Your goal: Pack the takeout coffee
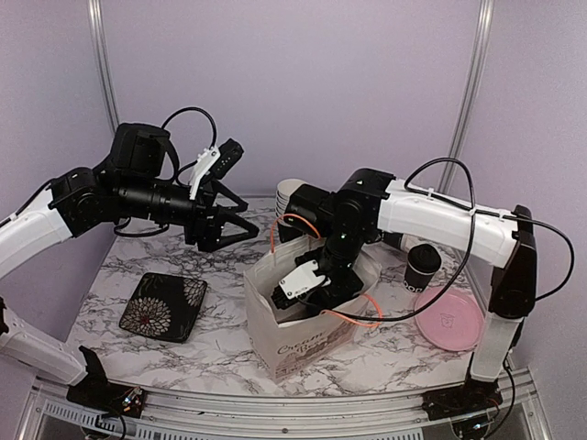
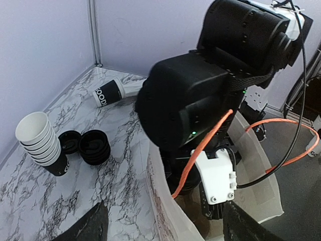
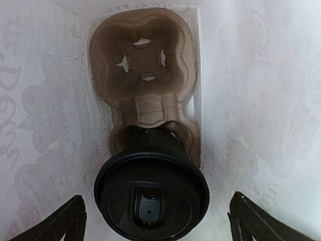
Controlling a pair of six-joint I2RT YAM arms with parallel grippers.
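**Right gripper [image 3: 158,221] spread wide over a coffee cup [image 3: 150,193] in the bag; left gripper [image 1: 249,217] open in the air**

Pale purple walls [image 1: 293,82] close the space at the back and on both sides, with a metal post [image 1: 101,64] in each rear corner. The table [image 1: 220,357] is white marble with grey veins, and a metal rail [image 1: 275,408] runs along its near edge, where the arms are mounted.

The right arm bends over the middle of the table and reaches down into a white paper bag [image 1: 303,344] that stands near the front edge. Its orange handles [image 2: 200,155] loop around the arm. Inside, the bag walls sit close on either side of the gripper. The fingers stand far apart, one on each side of the cup's lid. There is a gap on both sides, and they grip nothing.

The left gripper hangs above the back left of the table and points toward the bag. Its jaws are wide apart with nothing between them.

A brown cardboard cup tray [image 3: 143,65] covers the bag floor. The coffee cup sits upright in the tray's near pocket, and the far pocket shows its cut-out bottom.

A pink plate [image 1: 448,321] lies at the right edge by the right arm's base. A second coffee cup [image 1: 424,264] stands lidded just behind it. A black flowered dish [image 1: 163,307] lies front left, with bare marble between it and the bag.

At the back, a stack of white-lined cups [image 2: 42,143] stands near the wall, and two piles of black lids [image 2: 94,147] sit just beside it.
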